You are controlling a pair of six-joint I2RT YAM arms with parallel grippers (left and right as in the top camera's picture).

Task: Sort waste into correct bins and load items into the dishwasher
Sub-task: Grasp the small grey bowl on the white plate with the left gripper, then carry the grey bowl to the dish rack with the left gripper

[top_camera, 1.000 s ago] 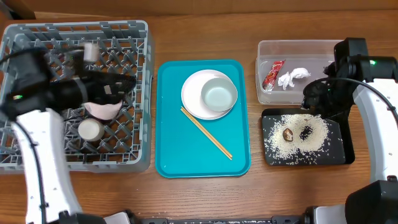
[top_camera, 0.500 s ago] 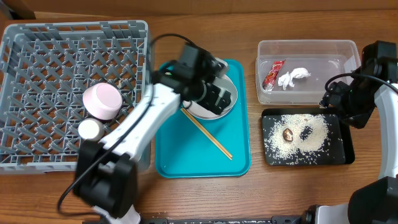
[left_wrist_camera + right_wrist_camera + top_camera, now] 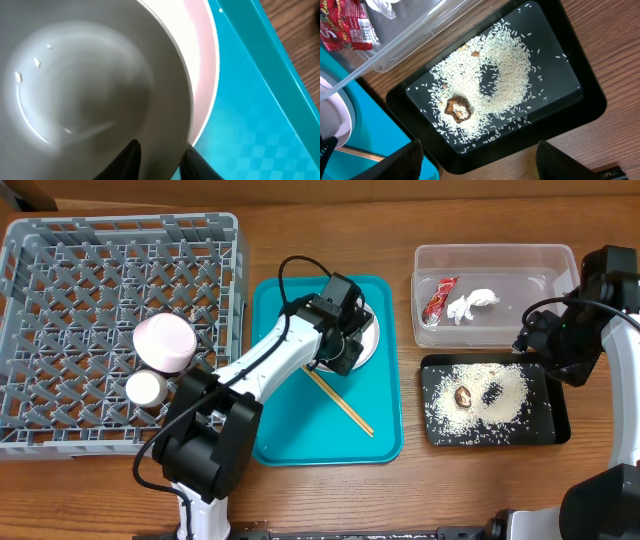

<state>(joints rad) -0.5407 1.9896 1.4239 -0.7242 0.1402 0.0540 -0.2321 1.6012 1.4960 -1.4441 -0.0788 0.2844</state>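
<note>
My left gripper (image 3: 160,147) is closing on the wall of the pale grey-white bowl (image 3: 90,85), one finger inside the rim and one outside. That bowl sits on the round white plate (image 3: 206,75) on the teal tray (image 3: 290,430); in the overhead view the left gripper (image 3: 347,345) hides it. Chopsticks (image 3: 340,402) lie beside the plate (image 3: 374,338). In the grey rack (image 3: 60,250) are an upturned pink bowl (image 3: 165,340) and a white cup (image 3: 145,388). My right gripper (image 3: 480,165) is open and empty over the black tray's (image 3: 560,60) edge, where rice (image 3: 505,75) and a brown bit (image 3: 457,107) lie.
The clear tub (image 3: 530,265) at the back right holds the red wrapper (image 3: 438,300) and the white tissue (image 3: 470,305). The black tray (image 3: 540,430) lies just in front of it, with a dark food bit (image 3: 492,392) among the rice. My right gripper (image 3: 535,345) hangs between the two.
My left arm swung from the rack to the teal tray, leaving the pink bowl upturned in the rack, and its jaws are closing on the grey-white bowl's rim. The right gripper drew back to the right.
</note>
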